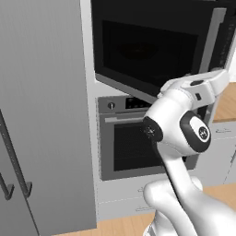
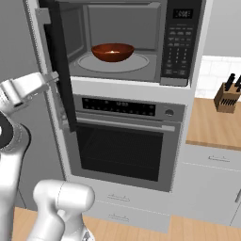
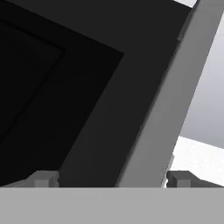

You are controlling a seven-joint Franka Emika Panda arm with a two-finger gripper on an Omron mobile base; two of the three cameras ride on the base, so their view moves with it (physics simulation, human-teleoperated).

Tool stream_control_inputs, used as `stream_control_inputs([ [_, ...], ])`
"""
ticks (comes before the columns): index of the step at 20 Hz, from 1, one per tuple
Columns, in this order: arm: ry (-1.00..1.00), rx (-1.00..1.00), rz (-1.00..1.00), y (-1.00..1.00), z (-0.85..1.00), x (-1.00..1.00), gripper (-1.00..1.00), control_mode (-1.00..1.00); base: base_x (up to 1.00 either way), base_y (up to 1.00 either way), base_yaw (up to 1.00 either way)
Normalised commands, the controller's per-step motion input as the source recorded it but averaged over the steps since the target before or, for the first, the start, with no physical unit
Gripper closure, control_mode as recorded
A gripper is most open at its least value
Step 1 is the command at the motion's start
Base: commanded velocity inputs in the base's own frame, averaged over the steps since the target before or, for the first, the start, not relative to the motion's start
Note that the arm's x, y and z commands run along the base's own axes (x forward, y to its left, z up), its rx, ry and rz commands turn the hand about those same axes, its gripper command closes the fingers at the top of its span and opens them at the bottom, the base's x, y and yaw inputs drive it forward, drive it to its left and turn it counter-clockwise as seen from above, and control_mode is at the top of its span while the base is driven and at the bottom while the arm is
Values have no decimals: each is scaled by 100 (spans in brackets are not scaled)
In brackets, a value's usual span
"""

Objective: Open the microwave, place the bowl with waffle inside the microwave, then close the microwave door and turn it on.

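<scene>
Microwave (image 2: 141,42) cavity mouth is open from the front; bowl (image 2: 112,52) sits mid-turntable, with free room around it and above. Door (image 2: 61,66) is swung out on the left, edge-on, blocking approach from that side. Gripper (image 3: 113,178) is right at the door's outer face, fingers either side of the handle (image 3: 175,96). Oven (image 2: 124,141) below is shut.

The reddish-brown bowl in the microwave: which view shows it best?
The right base view: the shallow reddish-brown bowl sits in plain sight on the round glass turntable. In the left base and hand views, the wide black microwave door faces the camera.
</scene>
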Motion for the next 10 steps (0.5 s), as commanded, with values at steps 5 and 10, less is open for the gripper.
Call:
stream_control_inputs([
  [5,0,0,0,-33,2,68,-100,-100,0,0,0],
  [10,3,0,0,-38,2,65,-100,-100,0,0,0],
])
